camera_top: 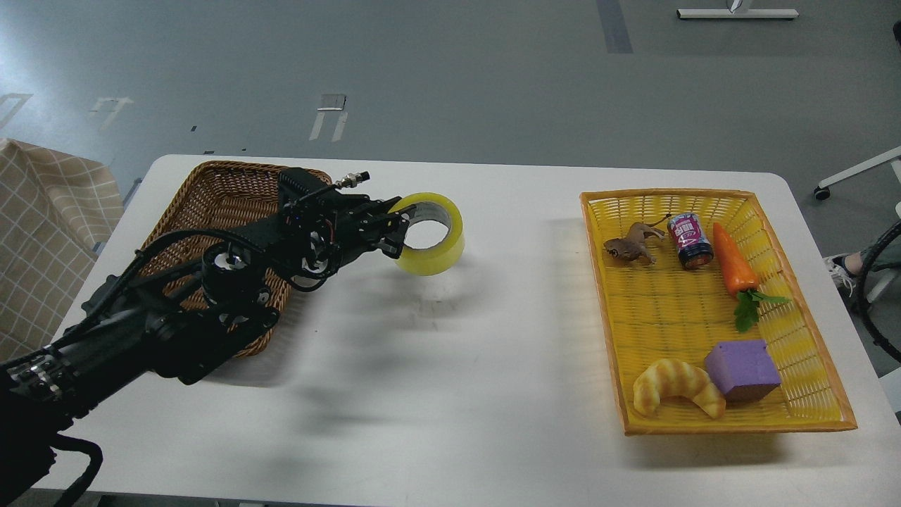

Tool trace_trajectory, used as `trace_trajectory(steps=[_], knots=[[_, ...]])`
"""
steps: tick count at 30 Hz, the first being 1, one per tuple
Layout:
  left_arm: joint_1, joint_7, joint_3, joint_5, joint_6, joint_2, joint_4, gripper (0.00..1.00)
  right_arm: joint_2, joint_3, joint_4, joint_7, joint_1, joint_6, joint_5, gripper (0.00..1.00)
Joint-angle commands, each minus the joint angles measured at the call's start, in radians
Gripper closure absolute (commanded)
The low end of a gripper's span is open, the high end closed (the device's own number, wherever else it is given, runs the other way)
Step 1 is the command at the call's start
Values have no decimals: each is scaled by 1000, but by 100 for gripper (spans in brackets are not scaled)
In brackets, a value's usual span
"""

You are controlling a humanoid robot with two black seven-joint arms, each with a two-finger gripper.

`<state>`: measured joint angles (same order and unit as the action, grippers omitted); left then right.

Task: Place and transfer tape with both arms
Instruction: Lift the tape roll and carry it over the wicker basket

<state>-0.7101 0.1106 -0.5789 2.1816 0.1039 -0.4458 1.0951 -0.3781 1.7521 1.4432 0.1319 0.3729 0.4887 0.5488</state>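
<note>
The tape, a yellow-green roll with a grey-white core, hangs in the air above the white table, lifted clear of it. My left gripper is shut on the roll's left wall, with one finger inside the core. The left arm reaches in from the lower left and crosses over the brown basket. The right arm and its gripper are out of view.
A brown wicker basket lies at the table's left, partly under my arm. A yellow basket at the right holds a toy animal, a can, a carrot, a purple block and a croissant. A checked cloth is at the far left.
</note>
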Motion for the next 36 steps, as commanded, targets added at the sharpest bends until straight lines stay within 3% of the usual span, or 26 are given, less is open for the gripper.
trace_trajectory(steps=[1,12,16,32,36], knots=[[-17,0,-1,0,0,-44,-1,90,2,0,-1,0,0,0,0,0],[-19,-5,-10,-134,-4,-280,0,90,-1,0,-12,-3,8,0,-1,0],[-3,-3,2,-137,-53,-344,-6,89,-1,-2,-23,-3,6,0,-1,0],[129,-3,2,-137,-113,-389,-14,86,-12,-3,-21,-6,12,0,-1,0],[152,3,2,-138,-174,-383,-85,83,-12,-3,-21,-6,12,0,-1,0]])
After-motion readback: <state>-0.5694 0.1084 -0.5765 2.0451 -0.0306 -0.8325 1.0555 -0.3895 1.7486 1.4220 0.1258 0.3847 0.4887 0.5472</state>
